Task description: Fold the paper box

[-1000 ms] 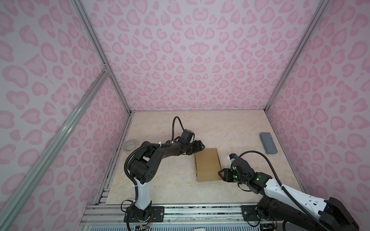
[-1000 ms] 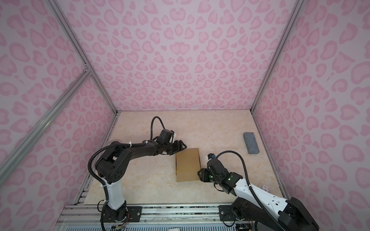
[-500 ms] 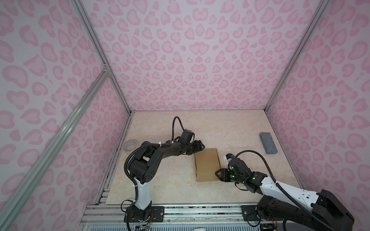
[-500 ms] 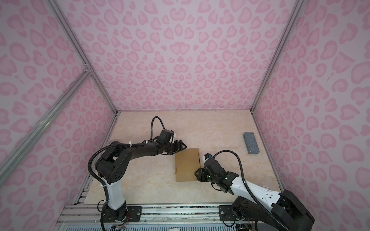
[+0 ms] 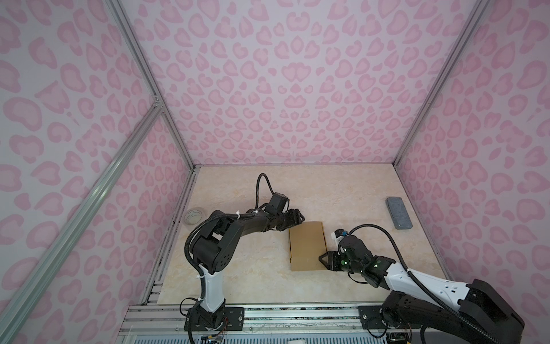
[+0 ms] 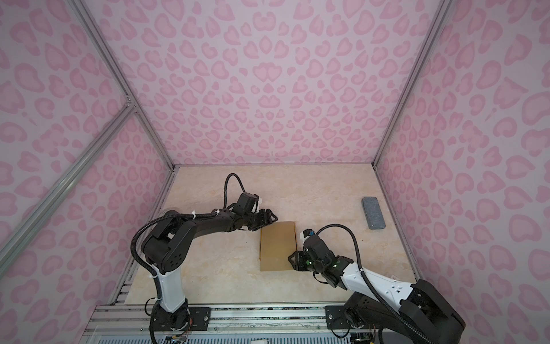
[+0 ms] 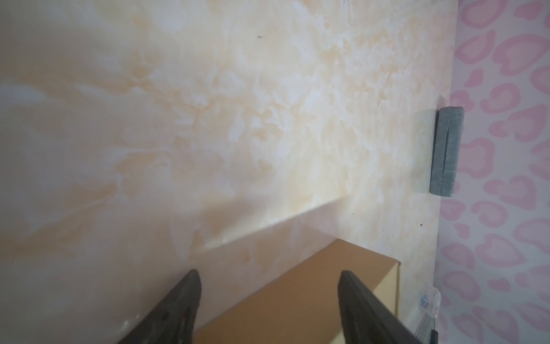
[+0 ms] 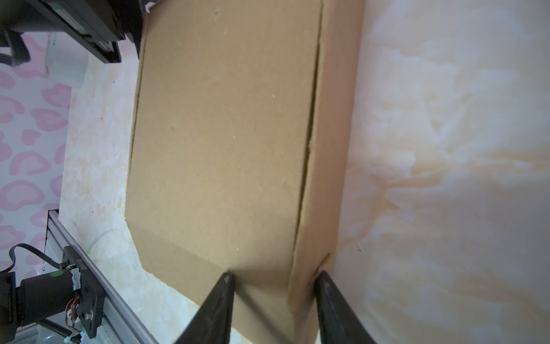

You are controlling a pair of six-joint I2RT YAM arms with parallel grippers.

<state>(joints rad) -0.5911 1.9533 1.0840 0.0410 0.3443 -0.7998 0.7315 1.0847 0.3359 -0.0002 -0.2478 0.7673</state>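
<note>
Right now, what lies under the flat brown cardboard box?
The flat brown cardboard box rests on the beige marbled tabletop. Its closed top hides anything beneath or inside it.

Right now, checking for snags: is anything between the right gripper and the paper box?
Nothing visible. The right gripper straddles a corner of the paper box, jaws either side of its wall; the grey block and tape roll lie well away.

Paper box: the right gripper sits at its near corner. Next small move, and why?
Probably close the right gripper on that corner: its jaws straddle the paper box side wall, a dark gap shows between wall and lid, and the open left gripper is at the far edge.
</note>
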